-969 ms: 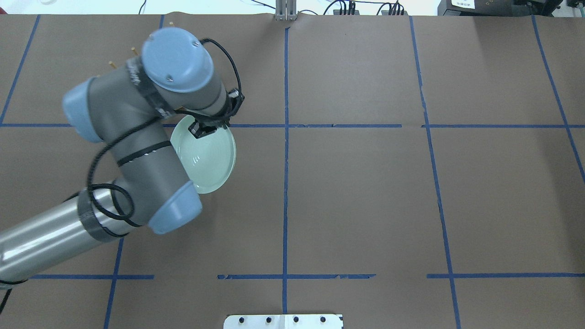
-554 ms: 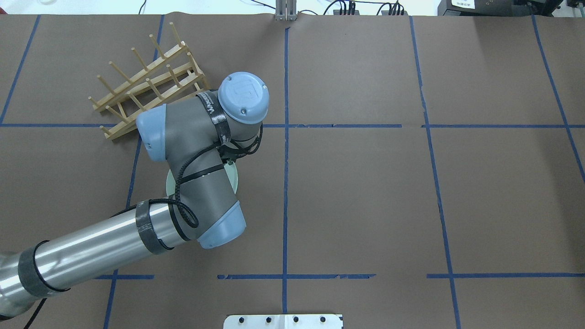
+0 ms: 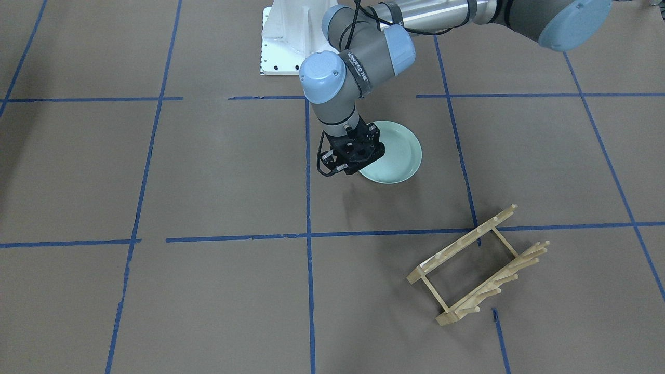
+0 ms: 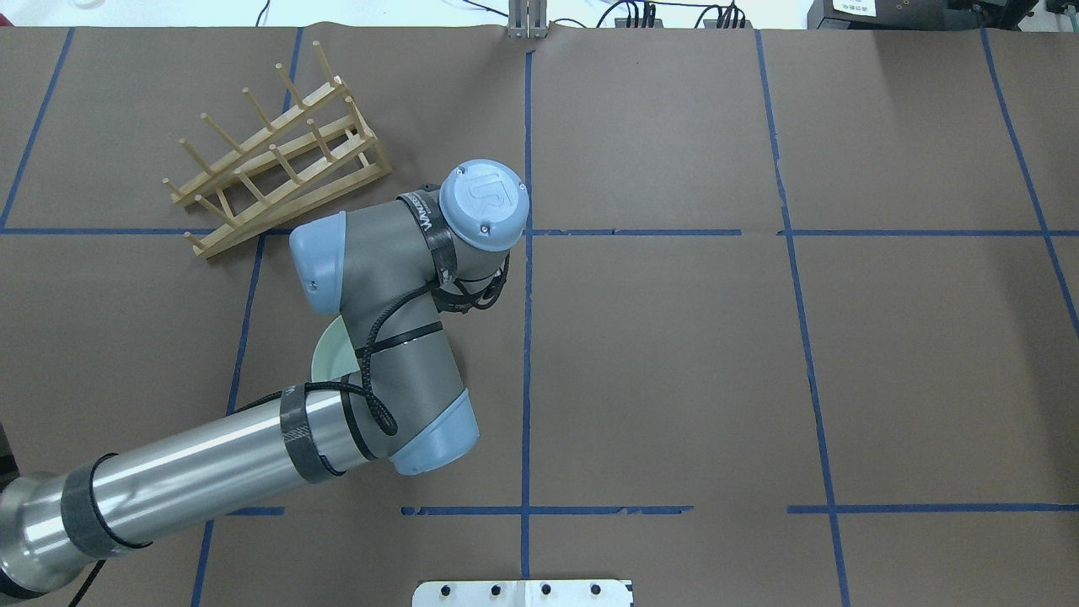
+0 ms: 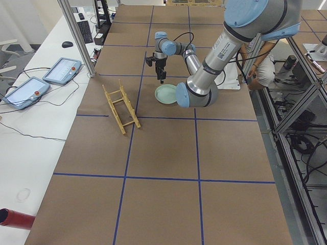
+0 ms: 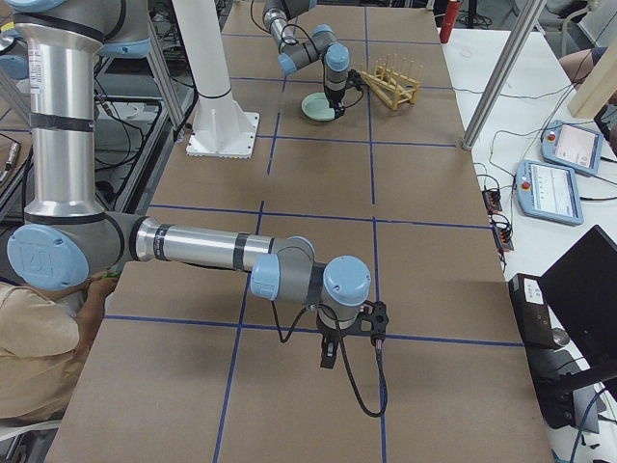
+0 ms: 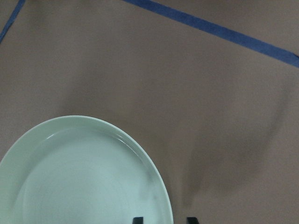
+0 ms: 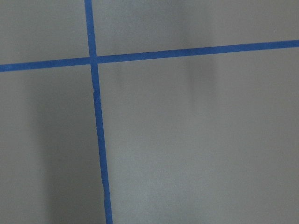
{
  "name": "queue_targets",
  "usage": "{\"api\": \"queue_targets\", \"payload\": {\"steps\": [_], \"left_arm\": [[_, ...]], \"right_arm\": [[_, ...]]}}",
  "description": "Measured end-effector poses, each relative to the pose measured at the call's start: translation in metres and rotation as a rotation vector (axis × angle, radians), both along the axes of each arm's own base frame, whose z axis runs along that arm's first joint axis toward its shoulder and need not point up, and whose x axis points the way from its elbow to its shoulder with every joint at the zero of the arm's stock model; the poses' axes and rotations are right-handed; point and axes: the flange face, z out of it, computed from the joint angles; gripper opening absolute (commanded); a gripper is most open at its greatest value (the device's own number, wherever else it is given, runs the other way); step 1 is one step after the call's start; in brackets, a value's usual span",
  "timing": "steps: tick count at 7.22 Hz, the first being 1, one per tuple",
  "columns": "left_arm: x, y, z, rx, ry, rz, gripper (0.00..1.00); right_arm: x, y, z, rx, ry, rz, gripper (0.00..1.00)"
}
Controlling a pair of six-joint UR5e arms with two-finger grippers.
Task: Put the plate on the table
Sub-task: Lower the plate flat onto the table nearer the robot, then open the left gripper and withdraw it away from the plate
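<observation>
The pale mint-green plate (image 3: 395, 153) lies flat on the brown table (image 3: 208, 171). My left gripper (image 3: 352, 166) points down at the plate's edge. In the left wrist view the plate (image 7: 79, 182) is seen face-on. The two fingertips (image 7: 138, 219) straddle its rim with a gap on the outer side, so the gripper (image 7: 164, 219) is open. In the overhead view the arm hides all but a sliver of the plate (image 4: 324, 358). My right gripper (image 6: 328, 359) hangs low over bare table far from the plate. It is open.
A light wooden peg rack (image 3: 478, 265) lies on the table beyond the plate, also seen in the overhead view (image 4: 278, 143). The white robot base (image 3: 283, 36) stands at the table's near edge. The right wrist view shows only brown surface and blue tape lines (image 8: 96, 116).
A second ago my left gripper held the plate tilted in the air by the rack. The wrist has since swung away from the rack, and the plate now lies flat on the table.
</observation>
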Motion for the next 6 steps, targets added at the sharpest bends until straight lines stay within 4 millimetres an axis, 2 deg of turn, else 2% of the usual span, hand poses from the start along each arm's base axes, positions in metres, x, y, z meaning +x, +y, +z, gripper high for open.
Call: {"api": "queue_targets", "payload": {"steps": [1, 2, 3, 4, 5, 6], "left_arm": [[-0.055, -0.02, -0.015, 0.071, 0.06, -0.012, 1.0], [-0.119, -0.042, -0.018, 0.152, 0.118, -0.015, 1.0], [-0.187, -0.069, -0.001, 0.221, 0.168, 0.029, 1.0], [-0.261, -0.097, 0.034, 0.287, 0.194, 0.107, 1.0], [-0.329, -0.115, 0.076, 0.344, 0.195, 0.179, 1.0], [-0.391, -0.119, 0.128, 0.373, 0.19, 0.25, 1.0]], "right_arm": [[0.0, 0.0, 0.0, 0.0, 0.0, 0.0, 1.0], [0.0, 0.0, 0.0, 0.0, 0.0, 0.0, 1.0], [0.0, 0.0, 0.0, -0.001, 0.0, 0.0, 1.0], [0.0, 0.0, 0.001, -0.001, 0.0, 0.0, 1.0], [0.0, 0.0, 0.001, -0.001, 0.0, 0.0, 1.0], [0.0, 0.0, 0.001, -0.001, 0.0, 0.0, 1.0]]}}
